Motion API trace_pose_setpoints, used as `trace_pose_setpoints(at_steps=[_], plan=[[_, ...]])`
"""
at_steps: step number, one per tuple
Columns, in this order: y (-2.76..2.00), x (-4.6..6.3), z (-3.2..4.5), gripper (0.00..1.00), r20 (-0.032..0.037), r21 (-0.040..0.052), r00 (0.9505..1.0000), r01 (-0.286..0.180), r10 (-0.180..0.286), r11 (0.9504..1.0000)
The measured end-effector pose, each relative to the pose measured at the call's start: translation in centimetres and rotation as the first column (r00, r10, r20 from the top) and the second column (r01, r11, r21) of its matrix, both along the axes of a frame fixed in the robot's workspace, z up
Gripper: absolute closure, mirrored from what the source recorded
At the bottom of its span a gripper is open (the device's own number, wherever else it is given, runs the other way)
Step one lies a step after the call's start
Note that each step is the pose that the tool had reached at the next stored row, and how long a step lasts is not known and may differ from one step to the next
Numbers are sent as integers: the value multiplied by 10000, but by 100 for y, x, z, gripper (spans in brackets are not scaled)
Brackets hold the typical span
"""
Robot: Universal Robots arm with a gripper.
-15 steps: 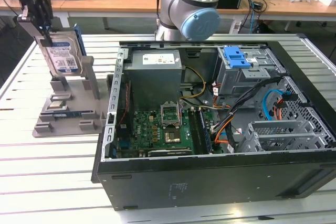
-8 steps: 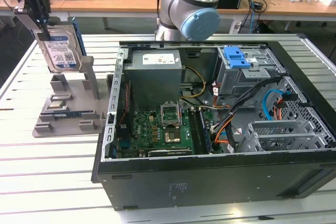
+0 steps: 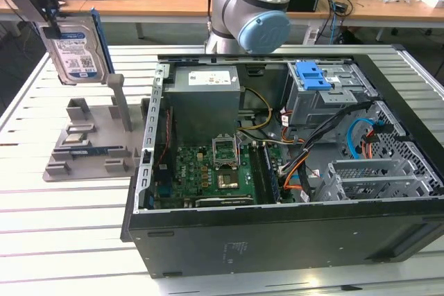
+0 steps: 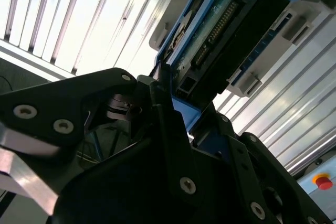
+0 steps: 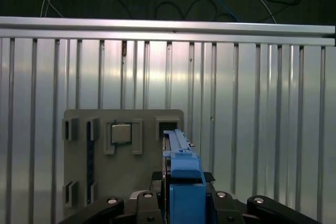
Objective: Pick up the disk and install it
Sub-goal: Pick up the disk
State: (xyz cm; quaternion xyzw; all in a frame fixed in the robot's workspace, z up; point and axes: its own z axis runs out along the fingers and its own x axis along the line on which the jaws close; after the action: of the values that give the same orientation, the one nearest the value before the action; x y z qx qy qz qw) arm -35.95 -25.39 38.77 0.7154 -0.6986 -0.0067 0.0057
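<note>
The disk (image 3: 76,53), a silver drive with a white-and-blue label and blue side rails, hangs upright in the air at the exterior view's far left. My gripper (image 3: 50,27) is shut on its upper end. The disk is lifted clear of the grey holder stand (image 3: 87,147) on the table below it. In the second wrist view the disk's connector edge (image 4: 220,30) juts out past the black fingers (image 4: 168,114). In the first wrist view the disk's blue rail (image 5: 184,177) sits between the fingers, above the grey stand (image 5: 123,156).
The open computer case (image 3: 277,240) lies to the exterior view's right of the stand. Inside it are a grey drive cage with a blue latch (image 3: 312,74), a grey power supply box (image 3: 205,95), a green motherboard (image 3: 208,171) and loose cables (image 3: 361,136). The arm's base (image 3: 250,19) stands behind the case.
</note>
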Motion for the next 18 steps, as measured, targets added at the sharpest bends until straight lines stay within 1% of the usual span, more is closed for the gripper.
trace_pose_setpoints(at_steps=[8,11,13,14,18], plan=[[16,0,181,63,0,1,10000,-1,1,10000],[24,0,278,63,0,0,10000,0,0,10000],[27,0,320,63,0,0,10000,-1,1,10000],[31,0,358,63,0,0,10000,0,0,10000],[37,0,448,63,-1,0,10000,0,0,10000]])
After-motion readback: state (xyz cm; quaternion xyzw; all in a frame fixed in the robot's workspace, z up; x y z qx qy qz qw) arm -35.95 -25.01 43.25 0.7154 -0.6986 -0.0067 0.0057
